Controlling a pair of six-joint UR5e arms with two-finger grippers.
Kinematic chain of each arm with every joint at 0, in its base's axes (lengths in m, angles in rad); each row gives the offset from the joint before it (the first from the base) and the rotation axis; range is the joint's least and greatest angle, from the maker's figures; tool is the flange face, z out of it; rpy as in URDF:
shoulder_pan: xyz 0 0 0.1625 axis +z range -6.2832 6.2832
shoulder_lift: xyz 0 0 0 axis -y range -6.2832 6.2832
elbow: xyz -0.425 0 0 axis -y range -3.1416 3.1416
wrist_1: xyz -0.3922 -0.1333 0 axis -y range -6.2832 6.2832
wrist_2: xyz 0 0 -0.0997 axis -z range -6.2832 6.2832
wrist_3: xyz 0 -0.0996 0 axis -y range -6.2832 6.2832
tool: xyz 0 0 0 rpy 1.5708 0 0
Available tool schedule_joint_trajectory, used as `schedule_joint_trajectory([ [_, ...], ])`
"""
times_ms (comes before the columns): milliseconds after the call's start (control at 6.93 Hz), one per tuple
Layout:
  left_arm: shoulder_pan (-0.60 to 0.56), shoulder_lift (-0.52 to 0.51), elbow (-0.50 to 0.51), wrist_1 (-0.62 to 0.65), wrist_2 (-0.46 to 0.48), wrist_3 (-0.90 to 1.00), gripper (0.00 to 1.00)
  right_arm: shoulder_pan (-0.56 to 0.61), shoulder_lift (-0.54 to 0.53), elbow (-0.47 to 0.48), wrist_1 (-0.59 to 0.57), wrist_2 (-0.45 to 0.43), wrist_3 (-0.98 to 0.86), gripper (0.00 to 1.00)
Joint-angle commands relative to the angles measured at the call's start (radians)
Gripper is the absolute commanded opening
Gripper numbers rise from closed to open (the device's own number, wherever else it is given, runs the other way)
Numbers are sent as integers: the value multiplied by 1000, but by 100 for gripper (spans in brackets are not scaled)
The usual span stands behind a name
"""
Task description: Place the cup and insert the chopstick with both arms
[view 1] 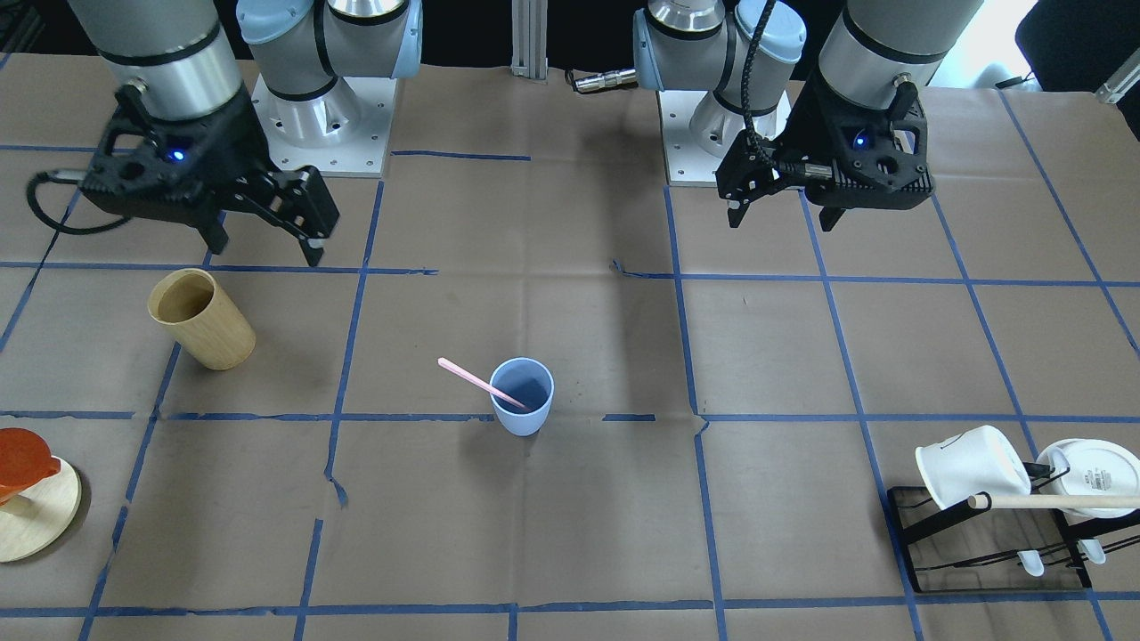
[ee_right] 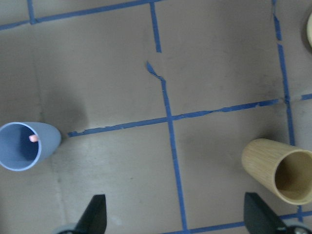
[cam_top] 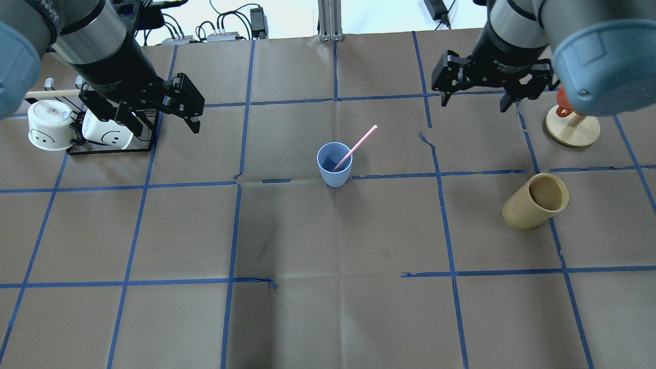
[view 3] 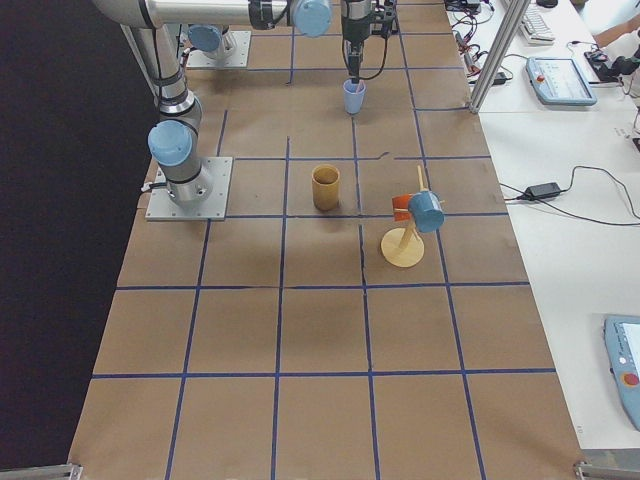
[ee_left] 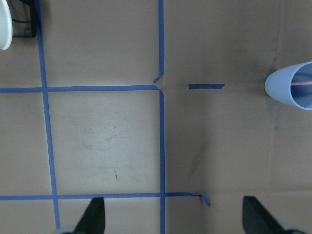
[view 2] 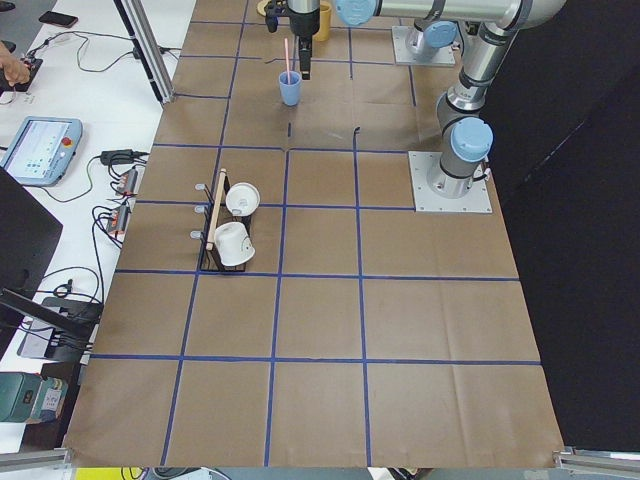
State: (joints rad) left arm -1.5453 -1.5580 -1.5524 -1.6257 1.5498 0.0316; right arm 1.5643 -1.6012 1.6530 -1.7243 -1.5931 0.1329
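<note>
Brown-papered table [cam_top: 328,318] (blue tape grid [cam_top: 154,282]), evenly lit

A pink chopstick [cam_top: 361,141] and pale blue cup [cam_top: 334,179] are seen; the brown table [cam_top: 328,318] is gridded with blue tape [cam_top: 128,282].

No lettering legible — only a drawn smiley face on one white cup [cam_top: 47,134]; another on its neighbour [cam_top: 110,137].
</note>
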Motion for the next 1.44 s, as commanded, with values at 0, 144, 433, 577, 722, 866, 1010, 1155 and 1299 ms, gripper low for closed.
schedule_joint_trajectory([
  [0,-1,1,-3,1,0,-3,100,-23,-42,42,76,-65,-53,100],
  [144,-1,1,-2,1,0,-3,100,-20,-45,39,80,-30,-49,99],
  [433,-1,1,5,0,1,-3,100,-4,-48,31,92,2,-42,99],
  [577,-1,1,5,-2,1,-3,100,-3,-40,42,92,7,-41,99],
  [722,1,1,6,-2,1,-3,100,-1,-36,25,89,34,-39,99],
  [866,-1,1,6,-3,1,-3,100,-1,-34,27,89,42,-35,99],
  [1010,-1,1,6,-3,1,-3,100,-1,-36,28,92,41,-35,99],
  [1155,-1,-1,9,-3,1,-3,100,-1,-37,25,94,41,-36,99],
  [1299,-1,-1,9,-3,1,-3,100,-1,-36,25,94,42,-35,99],
])
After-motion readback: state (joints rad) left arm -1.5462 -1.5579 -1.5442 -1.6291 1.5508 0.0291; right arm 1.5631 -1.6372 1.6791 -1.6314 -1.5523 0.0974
